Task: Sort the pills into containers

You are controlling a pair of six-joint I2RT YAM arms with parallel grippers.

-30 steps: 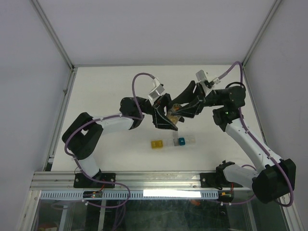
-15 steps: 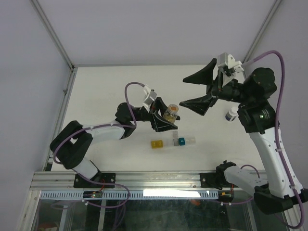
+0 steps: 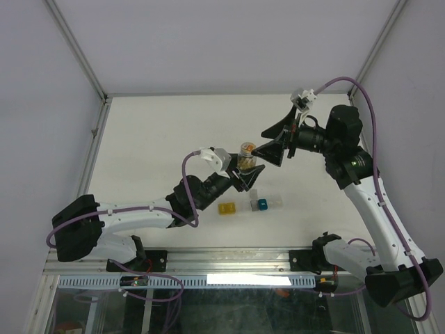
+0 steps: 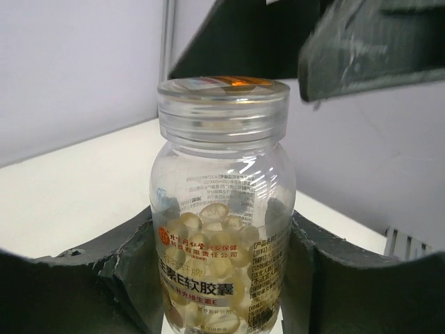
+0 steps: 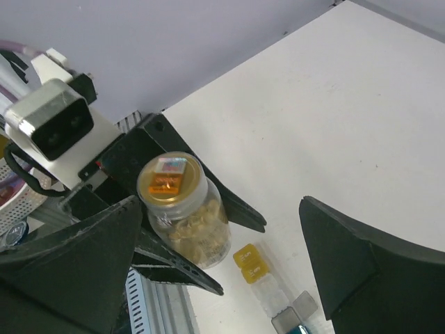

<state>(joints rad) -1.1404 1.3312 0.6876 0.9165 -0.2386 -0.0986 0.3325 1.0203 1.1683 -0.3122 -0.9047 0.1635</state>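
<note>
Spreading wide, the right end effector (image 3: 259,141) has let go of the clear plastic bottle (image 4: 222,209) of small tan pills (image 4: 212,261) that the left end effector (image 3: 247,172) pinches, so with its clear lid (image 4: 222,104) on, nothing can pour yet.

The clear pill bottle (image 4: 222,209) is showing black Chinese print low on its label, reading "生素E软胶囊" with the start cut off, beside a small red round logo. Finer print above is coming out too small to read, and so is the orange sticker on its lid (image 5: 167,182).

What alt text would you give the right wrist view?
A clear, lidded bottle of tan pills is clamped in the left gripper over a white table. The right gripper stands wide open in front; yellow, clear and grey pill-box cells lie below.
</note>
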